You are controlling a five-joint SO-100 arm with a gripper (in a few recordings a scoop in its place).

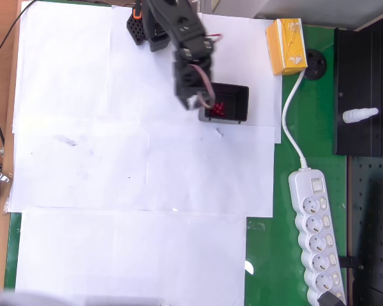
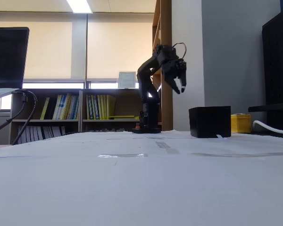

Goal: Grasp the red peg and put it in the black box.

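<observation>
In the overhead view we see the pincer [image 1: 204, 101] hanging just off the nine-o'clock edge of the black box [image 1: 236, 92], with the arm reaching down from its base at the twelve-o'clock side of the white paper on the worktop [image 1: 83, 159]. In the fixed view the pincer [image 2: 180, 84] is raised well above the worktop, up and toward ten o'clock from the black box [image 2: 210, 121], with its tips pointing down. Its fingers look slightly parted there, and we see nothing between them, though a peg this small could hide from us at this scale.

Inside the box, the overhead view shows a small cluster of red pegs [image 1: 217, 109] lying near its seven-o'clock corner. We cannot tell one of them apart as the red peg the task names, and we find no loose red dot on the paper around the box.

Our judgement is that the task is at or very near its end: pegs are already in the box, the pincer appears empty, and it stands clear of the box rim. If any peg is left to fetch, these pictures do not show us where it lies. The yellow carton [image 1: 286, 46] sits untouched, well apart at two o'clock from the box.
</observation>
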